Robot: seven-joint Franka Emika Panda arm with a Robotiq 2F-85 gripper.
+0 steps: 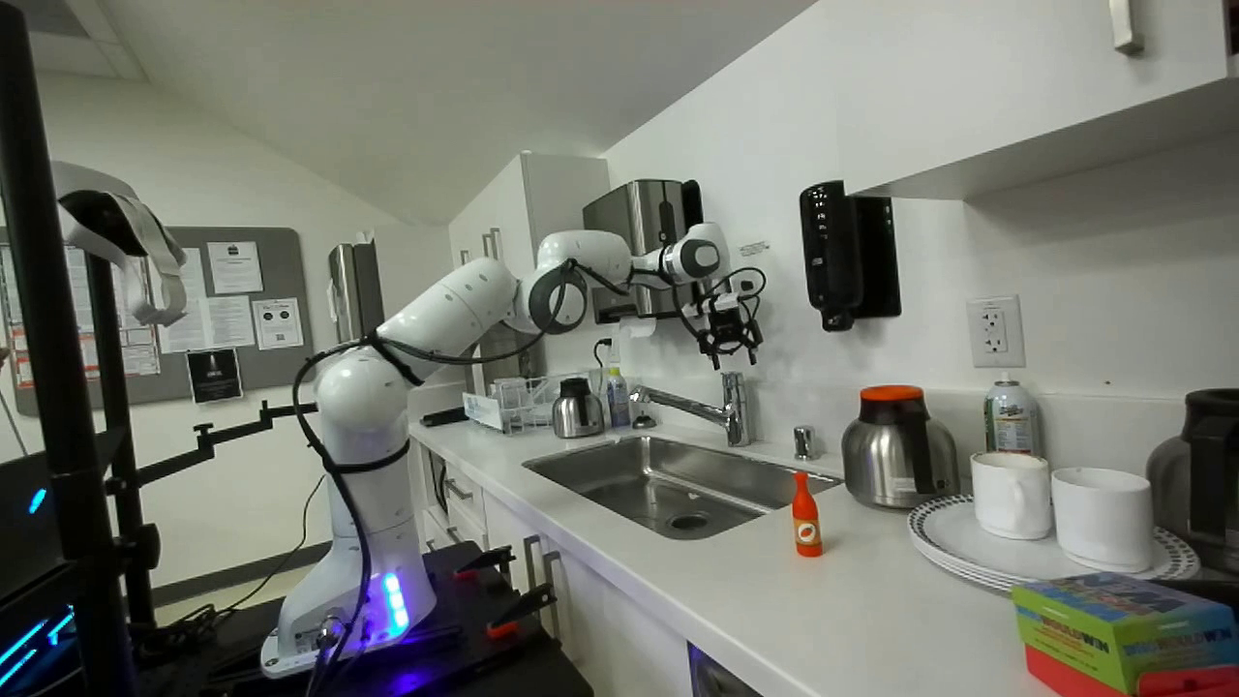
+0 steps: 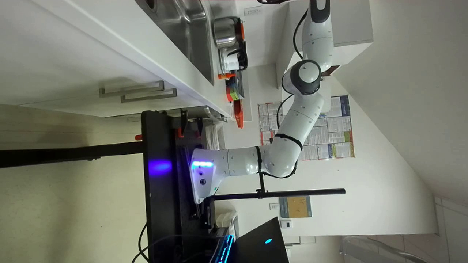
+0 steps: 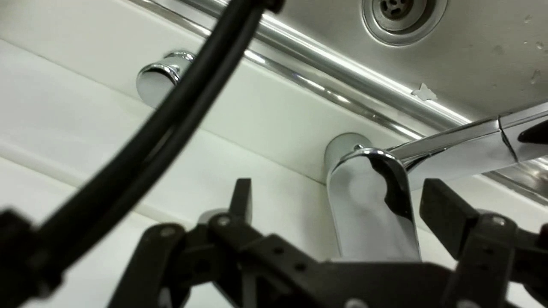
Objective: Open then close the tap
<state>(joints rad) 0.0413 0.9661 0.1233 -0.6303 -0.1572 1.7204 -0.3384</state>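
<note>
The tap (image 1: 736, 411) is a shiny chrome faucet behind the sink, with an upright body and a spout reaching out over the basin. In the wrist view the tap's flat chrome top (image 3: 368, 205) lies between the two fingers, and its spout runs off to the right. My gripper (image 1: 735, 362) points down just above the tap in an exterior view. Its fingers are spread wide in the wrist view (image 3: 338, 186), with a gap on each side of the tap. The gripper's body hides the near end of the tap's top. Tap and jaws are out of view in the sideways exterior view.
A steel sink (image 1: 639, 489) lies below. A short chrome cylinder (image 1: 804, 442) stands beside the tap. A steel kettle with orange lid (image 1: 895, 450), an orange bottle (image 1: 806, 518) and plates with white mugs (image 1: 1012, 494) stand on the counter. A black dispenser (image 1: 832, 257) hangs on the wall.
</note>
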